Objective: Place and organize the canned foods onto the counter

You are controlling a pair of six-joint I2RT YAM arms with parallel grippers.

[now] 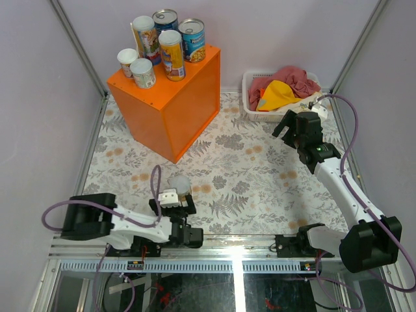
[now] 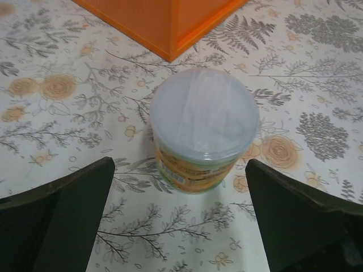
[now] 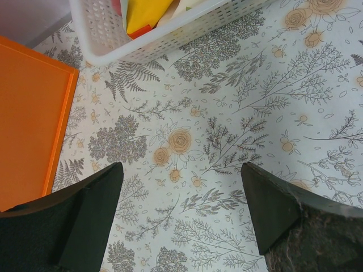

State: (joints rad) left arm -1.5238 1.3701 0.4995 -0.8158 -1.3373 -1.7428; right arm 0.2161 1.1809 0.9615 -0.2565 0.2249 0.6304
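My left jaws stand wide open low over the table, and the last can stands upright between their tips, touching neither finger; it has a pale translucent lid and an orange-yellow label, and it sits on the flowered cloth just short of the near corner of the orange counter. From above, this can is well apart from the others, close to my left wrist near the front edge. Six cans are up on the counter's flat top, grouped toward its back: a small white cup-like one, a short white-topped one just beside it, a tall colourful tube, a tall yellow tube, and two blue-labelled cans with silver tops. My right jaws are open too and hold nothing; they hang above bare cloth, just in front of the white basket, which holds a red cloth and a yellow cloth. In my right wrist view the counter's side shows at the left edge.
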